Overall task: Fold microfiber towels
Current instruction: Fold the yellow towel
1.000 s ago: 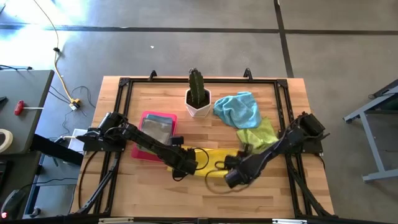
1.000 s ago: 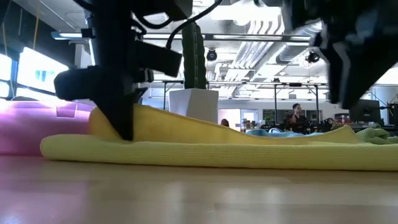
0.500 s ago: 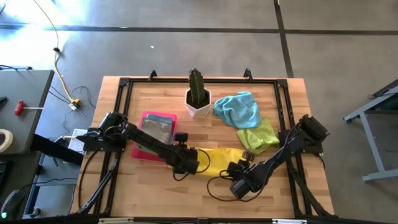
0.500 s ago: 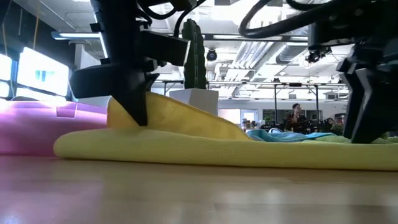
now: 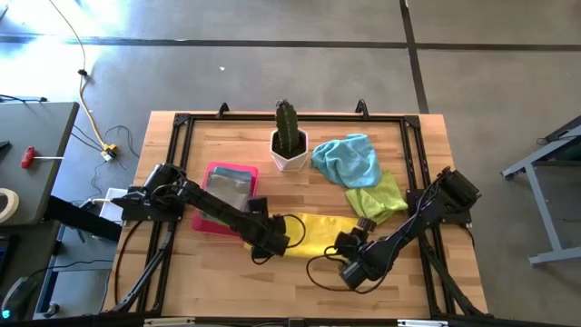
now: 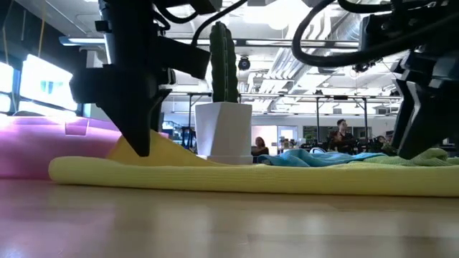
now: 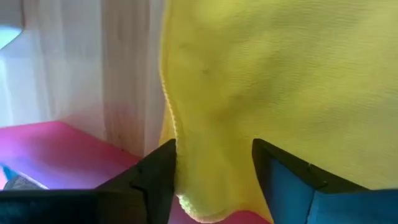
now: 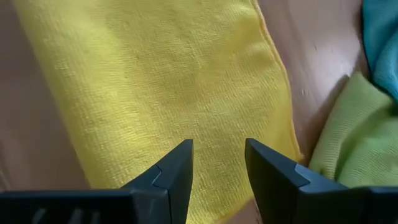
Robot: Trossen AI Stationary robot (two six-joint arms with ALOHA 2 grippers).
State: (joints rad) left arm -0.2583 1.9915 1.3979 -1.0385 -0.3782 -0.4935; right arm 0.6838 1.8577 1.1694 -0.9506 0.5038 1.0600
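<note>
While both claws gape, the yellow towel point(image 5: 313, 234) lies flat between them.

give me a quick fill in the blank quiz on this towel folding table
1. The folded microfiber towel lying between the two arms is coloured ____.
2. The white pot at the back of the wooden table holds a green ____.
3. The rigid pink tray lies beside the ____ arm.
4. The light blue cloth touches a lime ____ cloth.

Missing words: yellow; cactus; left; green
</note>
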